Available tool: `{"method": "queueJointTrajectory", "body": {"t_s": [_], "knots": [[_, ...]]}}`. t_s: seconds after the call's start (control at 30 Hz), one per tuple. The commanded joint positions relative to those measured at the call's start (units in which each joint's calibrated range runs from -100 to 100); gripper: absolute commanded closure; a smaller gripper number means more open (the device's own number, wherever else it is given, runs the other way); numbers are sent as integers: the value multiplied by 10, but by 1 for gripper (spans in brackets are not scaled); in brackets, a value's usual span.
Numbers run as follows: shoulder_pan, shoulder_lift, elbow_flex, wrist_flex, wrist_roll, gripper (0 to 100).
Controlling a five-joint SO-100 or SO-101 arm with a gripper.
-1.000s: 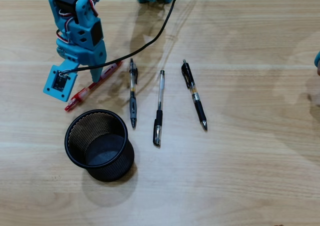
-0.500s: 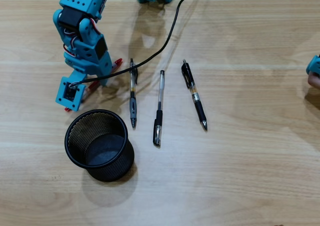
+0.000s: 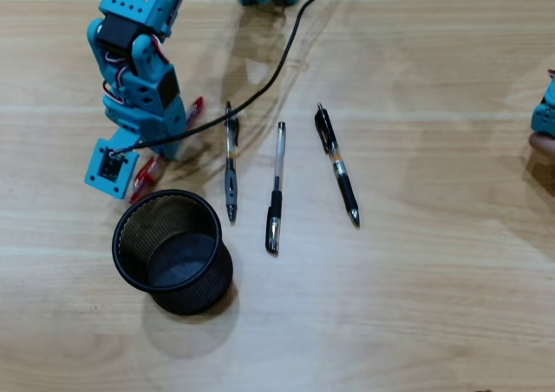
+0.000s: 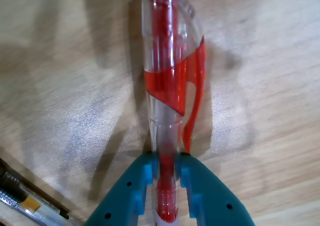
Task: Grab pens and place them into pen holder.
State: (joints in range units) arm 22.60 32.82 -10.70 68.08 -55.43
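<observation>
1. Tool (image 4: pixel 167 183) clamped on red pen (image 4: pixel 167 66): both teal fingers pinch the barrel just behind the clip, seen in wrist view.
2. Red pen in overhead view (image 3: pixel 149 172) mostly hidden under the tool (image 3: pixel 160 149); ends poke out at upper right and lower left. Cannot tell whether lifted off the worktop (image 3: pixel 434 305) or resting on it.
3. Handling, judged: light, stiff, smooth clear plastic, so likely slippery and apt to swivel in a narrow pinch. Hold sits toward the clip end, not mid-barrel; long free end may droop. Clip offers a stop against sliding.
4. Arm reaches down from top left of overhead view, wrist bent steeply, camera block low and just above the holder's rim.
5. Holder (image 3: pixel 130 262) upright, looks empty, just below the tool.
6. Grey-sleeve pen (image 3: pixel 231 162), black-cap pen (image 3: pixel 277 188) and black pen (image 3: pixel 337 166) lie side by side, apart, right of the tool, none touching the holder.
</observation>
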Motion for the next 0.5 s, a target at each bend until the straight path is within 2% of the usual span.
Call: {"method": "queueJointTrajectory", "body": {"t_s": [0.0, 0.2, 0.3, 0.47], "knots": [[21, -1, -1, 3, 1, 97], [49, -41, -1, 4, 19, 98], [60, -100, -7, 4, 38, 98], [56, -221, -13, 4, 39, 98]]}}
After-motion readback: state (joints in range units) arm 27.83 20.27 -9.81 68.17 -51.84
